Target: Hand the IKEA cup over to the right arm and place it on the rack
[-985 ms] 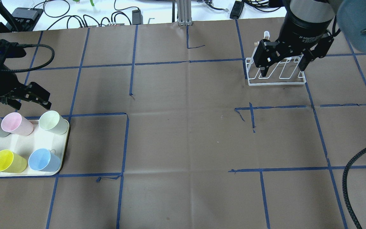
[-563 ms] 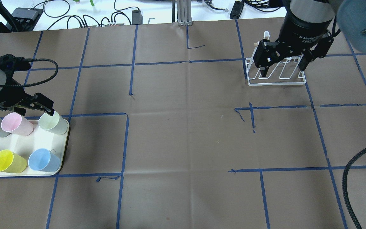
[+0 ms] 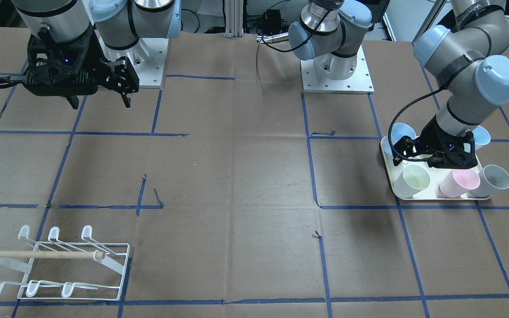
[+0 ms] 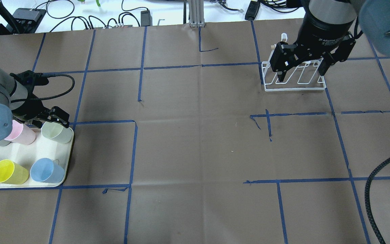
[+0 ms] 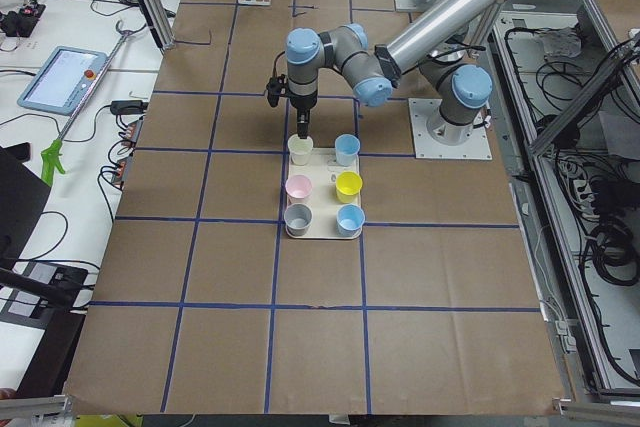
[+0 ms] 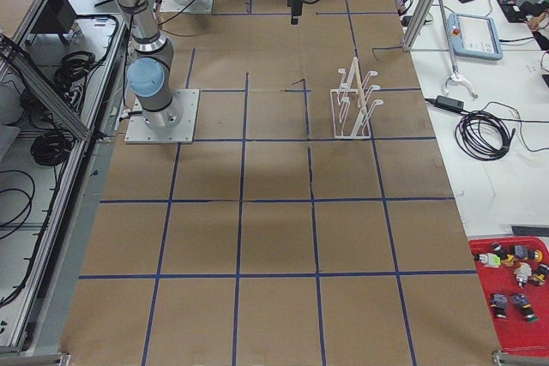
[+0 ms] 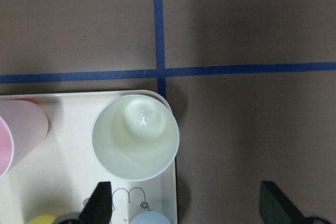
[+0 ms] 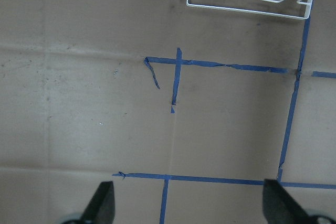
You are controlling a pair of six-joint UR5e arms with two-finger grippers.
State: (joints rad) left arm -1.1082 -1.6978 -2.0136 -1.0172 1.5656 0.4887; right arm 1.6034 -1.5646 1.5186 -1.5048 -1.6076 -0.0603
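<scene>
Over the tray's point(image 4: 29, 149) corner, the left gripper point(image 7: 187, 203) hovers wide open, empty, above the pale cup point(image 7: 135, 137) (upright); it should centre on the rim before descending. Meanwhile the right gripper point(image 4: 302, 73) hangs open, apart from the rack point(image 3: 38, 255).

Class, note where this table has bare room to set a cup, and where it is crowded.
Bare: the brown paper-covered table between the cream plastic tray and the white wire rack. Crowded: the tray, packed with pastel plastic cups under the left gripper.
</scene>
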